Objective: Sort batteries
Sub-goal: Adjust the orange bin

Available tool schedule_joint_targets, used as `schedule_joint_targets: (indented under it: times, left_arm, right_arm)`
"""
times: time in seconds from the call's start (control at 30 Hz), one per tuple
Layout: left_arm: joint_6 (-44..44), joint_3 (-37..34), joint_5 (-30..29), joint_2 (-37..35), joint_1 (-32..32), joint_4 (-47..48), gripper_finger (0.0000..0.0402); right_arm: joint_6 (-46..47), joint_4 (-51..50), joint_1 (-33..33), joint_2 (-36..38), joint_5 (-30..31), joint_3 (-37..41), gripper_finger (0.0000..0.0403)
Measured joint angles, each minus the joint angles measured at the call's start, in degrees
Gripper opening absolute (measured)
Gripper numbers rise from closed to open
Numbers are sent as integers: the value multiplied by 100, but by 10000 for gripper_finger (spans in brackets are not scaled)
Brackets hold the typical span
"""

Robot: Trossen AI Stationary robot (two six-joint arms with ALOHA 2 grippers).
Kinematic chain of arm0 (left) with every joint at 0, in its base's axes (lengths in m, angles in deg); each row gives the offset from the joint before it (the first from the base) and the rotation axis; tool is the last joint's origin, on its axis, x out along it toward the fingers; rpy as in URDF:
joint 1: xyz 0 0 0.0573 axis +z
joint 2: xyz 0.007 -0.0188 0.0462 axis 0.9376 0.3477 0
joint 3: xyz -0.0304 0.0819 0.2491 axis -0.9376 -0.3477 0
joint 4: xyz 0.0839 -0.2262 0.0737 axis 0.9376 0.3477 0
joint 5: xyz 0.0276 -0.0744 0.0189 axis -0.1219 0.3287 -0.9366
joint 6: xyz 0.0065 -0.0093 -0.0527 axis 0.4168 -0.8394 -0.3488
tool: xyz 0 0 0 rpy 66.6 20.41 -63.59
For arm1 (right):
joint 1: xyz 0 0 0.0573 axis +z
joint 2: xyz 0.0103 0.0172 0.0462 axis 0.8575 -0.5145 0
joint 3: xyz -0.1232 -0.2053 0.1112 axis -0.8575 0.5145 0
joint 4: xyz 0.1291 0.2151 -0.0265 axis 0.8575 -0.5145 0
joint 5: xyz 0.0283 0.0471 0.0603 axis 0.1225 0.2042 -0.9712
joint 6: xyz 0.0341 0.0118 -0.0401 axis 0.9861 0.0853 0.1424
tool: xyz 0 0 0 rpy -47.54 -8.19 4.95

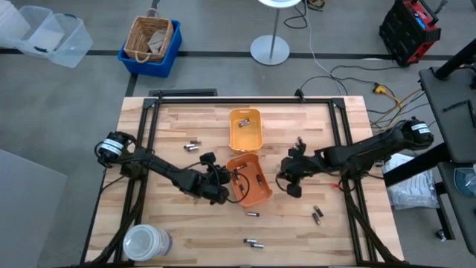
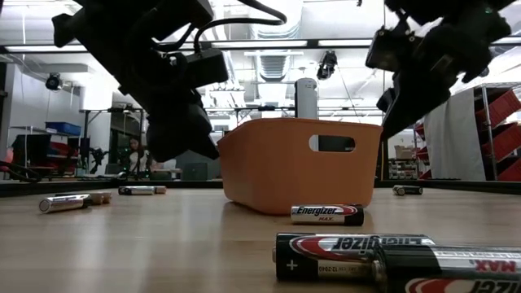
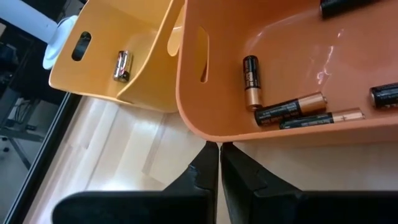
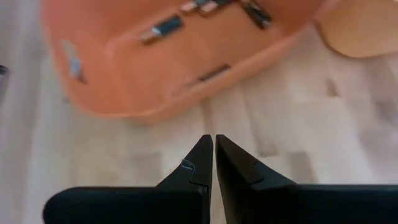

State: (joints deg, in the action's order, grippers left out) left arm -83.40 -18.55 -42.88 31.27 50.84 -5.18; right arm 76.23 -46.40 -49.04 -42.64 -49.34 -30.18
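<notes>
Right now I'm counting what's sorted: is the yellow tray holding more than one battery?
Yes, the left wrist view shows two batteries lying in the yellow tray.

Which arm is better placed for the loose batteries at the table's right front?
Likely right: the right gripper, shut and empty, hovers nearer those batteries; the left gripper sits across the orange tray.

- Two trays sit mid-table: one tray (image 1: 245,128) at 12 o'clock of the other tray (image 1: 251,179).
- Loose batteries (image 1: 253,243) lie at 6 o'clock; another pair (image 1: 193,146) at 9 o'clock.
</notes>
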Motion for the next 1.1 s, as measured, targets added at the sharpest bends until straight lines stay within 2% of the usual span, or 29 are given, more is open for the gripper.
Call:
schedule_joint_targets:
  times: [0.2, 0.5, 0.8, 0.97, 1.1]
  left_arm:
    - [46, 0, -38, 0, 27, 0, 0]
    - [48, 0, -41, 0, 57, -17, 0]
    - [112, -1, -63, 0, 57, -60, 0]
    - [131, -2, -11, -11, 41, 182, 0]
    - [142, -2, 141, -7, 32, 178, 0]
  right_arm:
    - [399, 725, 493, -150, -14, 240, 12]
    - [577, 1810, 900, -826, -11, 296, 12]
    - [607, 1743, 903, -1217, -10, 93, 12]
    - [849, 1107, 903, -1096, -20, 87, 12]
    - [877, 967, 898, -1104, 290, 94, 12]
